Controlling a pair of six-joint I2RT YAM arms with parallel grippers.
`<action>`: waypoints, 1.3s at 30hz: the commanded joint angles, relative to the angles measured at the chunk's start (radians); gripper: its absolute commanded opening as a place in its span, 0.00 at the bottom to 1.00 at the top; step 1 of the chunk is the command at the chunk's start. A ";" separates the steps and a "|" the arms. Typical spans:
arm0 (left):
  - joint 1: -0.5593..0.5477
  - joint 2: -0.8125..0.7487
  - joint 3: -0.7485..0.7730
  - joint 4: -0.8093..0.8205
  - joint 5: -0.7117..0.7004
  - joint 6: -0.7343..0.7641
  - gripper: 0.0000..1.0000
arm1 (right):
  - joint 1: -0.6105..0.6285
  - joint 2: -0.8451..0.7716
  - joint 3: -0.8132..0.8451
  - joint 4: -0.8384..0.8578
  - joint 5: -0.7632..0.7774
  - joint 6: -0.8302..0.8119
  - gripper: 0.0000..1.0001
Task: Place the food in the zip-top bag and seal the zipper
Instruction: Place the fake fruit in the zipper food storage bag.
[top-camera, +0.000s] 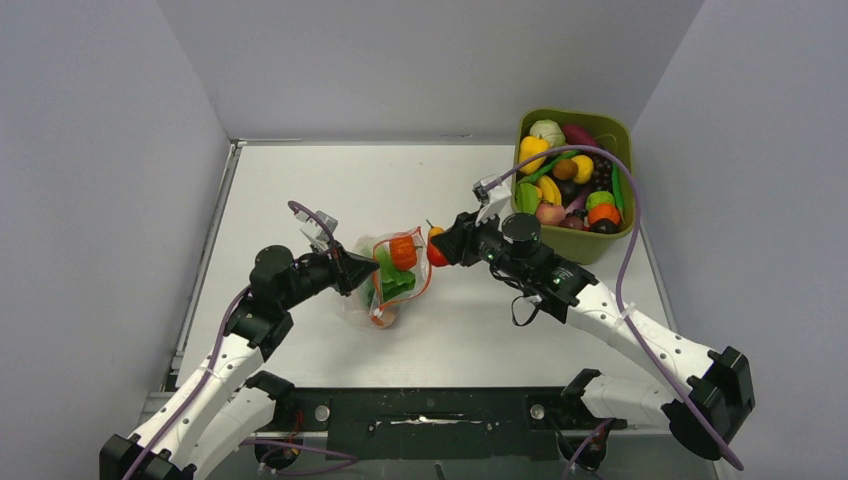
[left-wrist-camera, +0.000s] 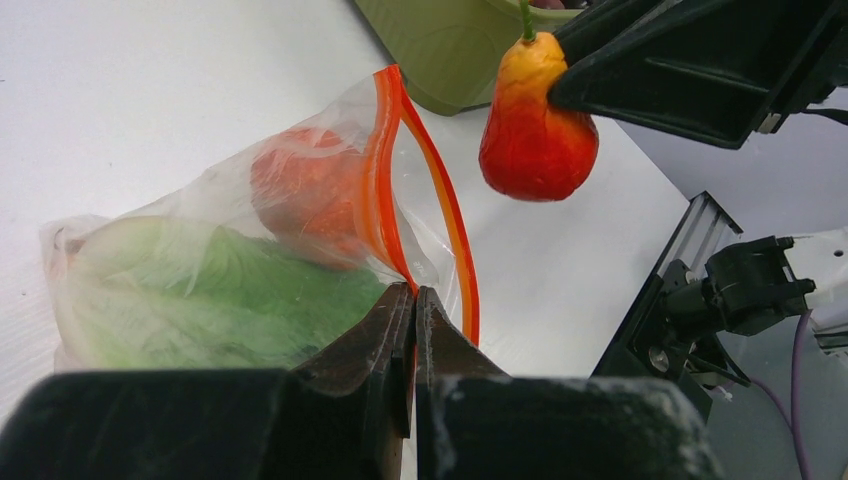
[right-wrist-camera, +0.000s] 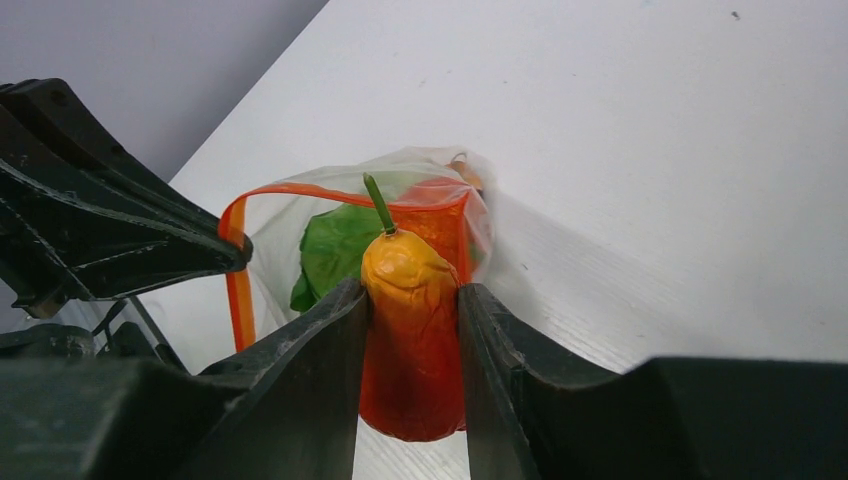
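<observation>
The left pincer (left-wrist-camera: 413, 322) is clamped tight on the rim of the bag (left-wrist-camera: 200, 270), propping its orange zipper (left-wrist-camera: 455, 230) open. The right pincer (right-wrist-camera: 412, 335) grips a red-and-yellow pear (right-wrist-camera: 410, 370) just outside the mouth, not yet in. At least 2 pieces sit inside, mid-worktop (top-camera: 300, 190). More fill the tub (top-camera: 575, 245) at the far right corner, and sealing remains.

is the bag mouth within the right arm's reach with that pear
Probably yes: the left tool pinches the zip-top bag by its zipper, mouth gaping toward the pear in the right tool, nothing between them.
</observation>
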 joint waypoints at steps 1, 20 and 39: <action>0.007 -0.013 0.064 0.084 -0.003 0.011 0.00 | 0.055 0.040 -0.002 0.166 -0.002 0.058 0.16; 0.007 -0.020 0.037 0.147 0.064 -0.034 0.00 | 0.165 0.298 0.051 0.340 -0.002 0.127 0.16; 0.007 -0.021 0.009 0.188 0.116 -0.032 0.00 | 0.161 0.406 0.100 0.362 0.044 0.103 0.23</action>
